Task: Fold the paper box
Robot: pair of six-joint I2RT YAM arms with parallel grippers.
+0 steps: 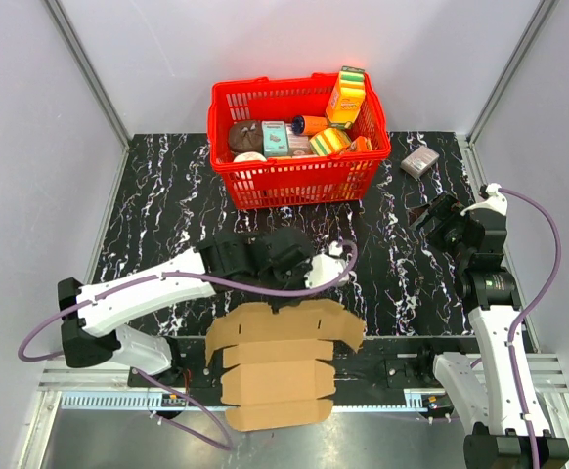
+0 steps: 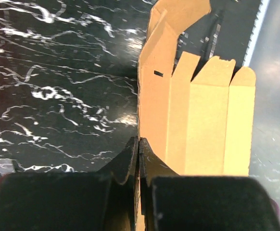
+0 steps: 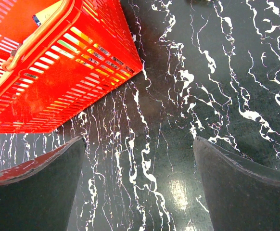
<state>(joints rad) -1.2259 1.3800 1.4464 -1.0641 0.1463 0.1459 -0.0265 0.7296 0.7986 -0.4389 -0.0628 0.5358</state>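
Top external: paper box [image 1: 275,369]; basket [image 1: 294,183] (red)

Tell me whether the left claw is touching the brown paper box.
Touching. The left wrist view shows the left claw pinched shut on the near edge of the paper box, with the cardboard running between its fingers.
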